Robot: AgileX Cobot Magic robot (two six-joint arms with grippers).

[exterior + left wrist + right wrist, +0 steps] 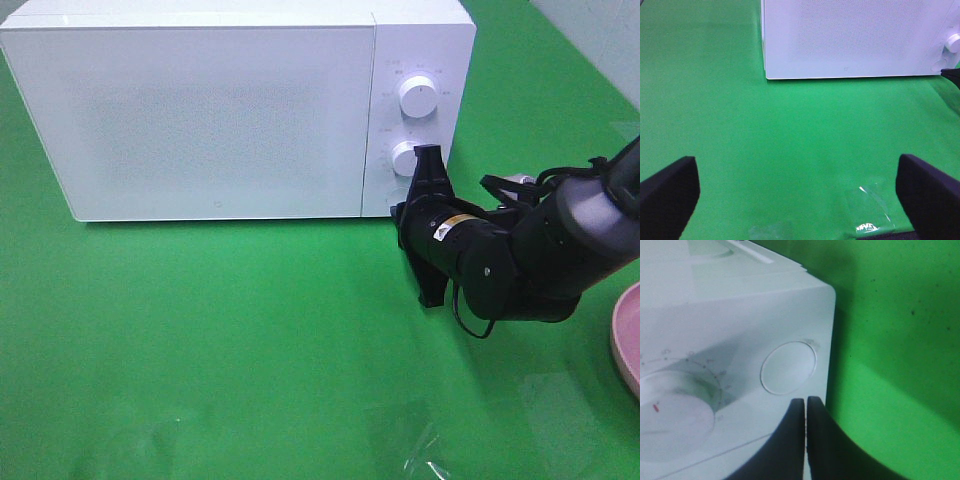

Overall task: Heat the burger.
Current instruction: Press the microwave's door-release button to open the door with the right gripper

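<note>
Overhead and wrist views of a white microwave (200, 110), door shut, on a green tabletop (250, 350). The right gripper (805, 401), jaws pressed together and holding nothing, points its tips at the round button (788, 367) near the lower corner of the control panel, below the two knobs (416, 95); contact cannot be confirmed. The left gripper (797, 200) hangs over bare green surface in front of the door, its fingers (667, 195) spread wide with nothing between them. A pink plate (628, 345) shows at the right edge. The burger lies outside every view; its position cannot be told.
</note>
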